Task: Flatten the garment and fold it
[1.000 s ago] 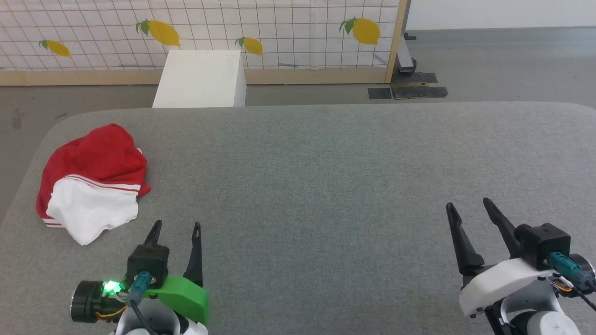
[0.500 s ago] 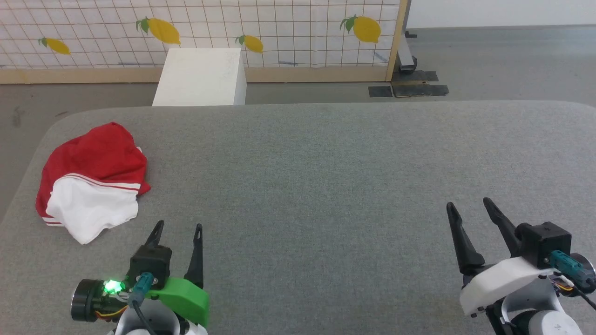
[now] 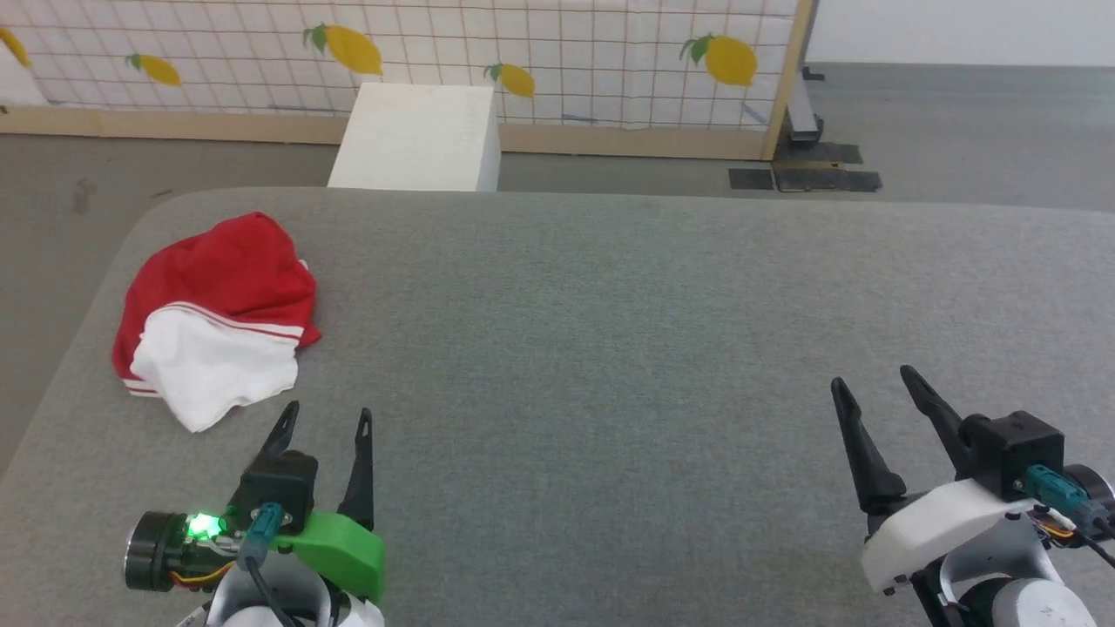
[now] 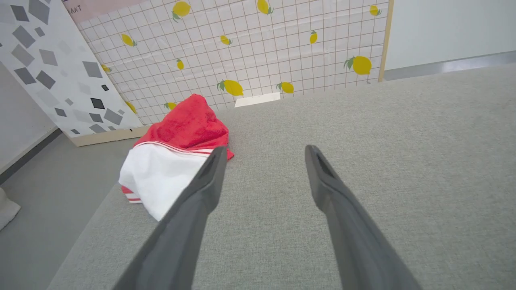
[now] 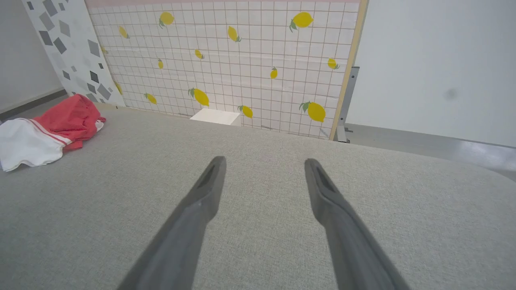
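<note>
1. Fingers of the left gripper [image 3: 328, 409] stood spread wide and empty, well above the table [image 3: 610, 348]; those of the right gripper [image 3: 871, 377] were likewise parted with nothing between them, over at the table's right side.
2. The garment [image 3: 218, 296] lay in a crumpled heap by the table's left edge, toward the far corner (red body bunched up, a white part edged in red stripes draped over the near side); it sat just ahead of the left gripper without touching it, and well apart from the right gripper.
3. Nothing of the task appeared done; the garment was neither spread nor flattened; no fold was made; any print was hidden in the bunching.
4. Left, by my judgement: taking hold of the cloth, drawing it toward the middle, spreading and smoothing it, then folding; the left gripper looked best placed to begin.
</note>
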### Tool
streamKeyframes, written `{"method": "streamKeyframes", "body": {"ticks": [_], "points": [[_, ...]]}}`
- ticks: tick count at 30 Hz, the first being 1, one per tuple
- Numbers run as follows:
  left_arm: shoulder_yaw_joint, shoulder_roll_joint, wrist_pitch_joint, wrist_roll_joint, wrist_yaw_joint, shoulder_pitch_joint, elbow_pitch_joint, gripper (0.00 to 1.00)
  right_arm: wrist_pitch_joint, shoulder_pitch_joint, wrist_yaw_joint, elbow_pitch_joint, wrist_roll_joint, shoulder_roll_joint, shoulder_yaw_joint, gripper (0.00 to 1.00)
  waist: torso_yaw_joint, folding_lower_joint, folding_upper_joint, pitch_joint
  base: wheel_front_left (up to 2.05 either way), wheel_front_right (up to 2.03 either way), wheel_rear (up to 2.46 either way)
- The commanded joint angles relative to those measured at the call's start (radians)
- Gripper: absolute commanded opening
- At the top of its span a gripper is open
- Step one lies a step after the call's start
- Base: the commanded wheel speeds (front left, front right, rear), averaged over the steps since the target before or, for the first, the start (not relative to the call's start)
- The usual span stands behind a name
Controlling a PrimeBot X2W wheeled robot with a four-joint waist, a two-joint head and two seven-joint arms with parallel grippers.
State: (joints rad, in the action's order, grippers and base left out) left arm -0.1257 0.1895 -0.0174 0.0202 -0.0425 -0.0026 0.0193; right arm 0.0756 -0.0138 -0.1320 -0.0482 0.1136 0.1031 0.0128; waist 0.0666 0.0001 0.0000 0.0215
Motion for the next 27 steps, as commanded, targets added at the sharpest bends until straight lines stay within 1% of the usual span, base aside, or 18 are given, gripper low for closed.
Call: {"method": "streamKeyframes", "body": {"ticks": [1, 9, 16, 24, 27], "points": [[-0.004, 0.011, -0.009, -0.002, -0.007, -0.016, 0.003, 1.00, 0.007, 0.005, 0.001, -0.007, 0.001, 0.001, 0.001, 1.00, 0.031, -0.0001, 0.0000, -0.008, 0.00, 0.00, 0.00], [-0.011, 0.030, -0.036, -0.006, -0.026, -0.026, 0.018, 1.00, 0.040, -0.019, 0.001, -0.020, 0.019, -0.005, 0.009, 1.00, 0.130, -0.0001, 0.0000, -0.024, 0.00, 0.00, 0.00], [-0.007, 0.040, -0.061, 0.011, -0.043, -0.033, 0.033, 1.00, 0.066, -0.037, 0.001, -0.038, 0.039, -0.012, 0.014, 1.00, 0.215, -0.0001, 0.0000, -0.037, 0.00, 0.00, 0.00], [-0.020, 0.054, -0.077, 0.023, -0.050, -0.035, 0.050, 1.00, 0.083, -0.058, 0.001, -0.050, 0.055, -0.021, 0.014, 1.00, 0.294, -0.0001, 0.0000, -0.048, 0.00, 0.00, 0.00], [-0.025, 0.055, -0.079, 0.024, -0.053, -0.035, 0.051, 1.00, 0.088, -0.062, 0.001, -0.054, 0.054, -0.025, 0.018, 1.00, 0.310, -0.0001, 0.0000, -0.048, 0.00, 0.00, 0.00]]}}
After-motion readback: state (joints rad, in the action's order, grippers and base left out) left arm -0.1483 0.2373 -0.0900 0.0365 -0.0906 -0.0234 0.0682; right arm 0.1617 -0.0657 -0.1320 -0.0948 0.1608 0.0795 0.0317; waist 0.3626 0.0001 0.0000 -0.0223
